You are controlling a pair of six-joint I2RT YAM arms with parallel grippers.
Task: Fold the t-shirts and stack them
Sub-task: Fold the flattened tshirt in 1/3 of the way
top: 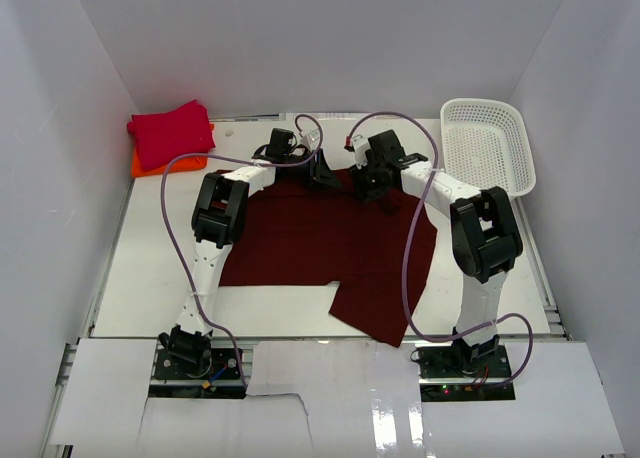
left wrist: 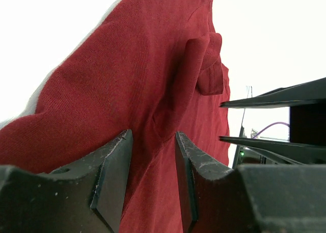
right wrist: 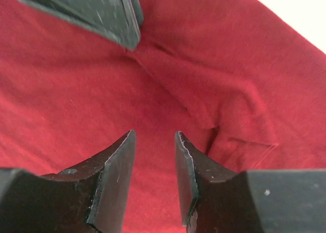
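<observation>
No text, label, brand, number or sign is readable on the maroon t-shirt [top: 300, 243], the mesh basket [top: 487, 106] or the counter [top: 150, 288].

White walls [top: 320, 38]; white table [top: 150, 283]; even light

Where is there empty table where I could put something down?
Bare table lies left of the maroon shirt, nearer than the red shirt and orange shirt. Another strip runs between the maroon shirt and the near edge. It is crowded at the far middle, where the left gripper and right gripper meet near the white basket.
</observation>
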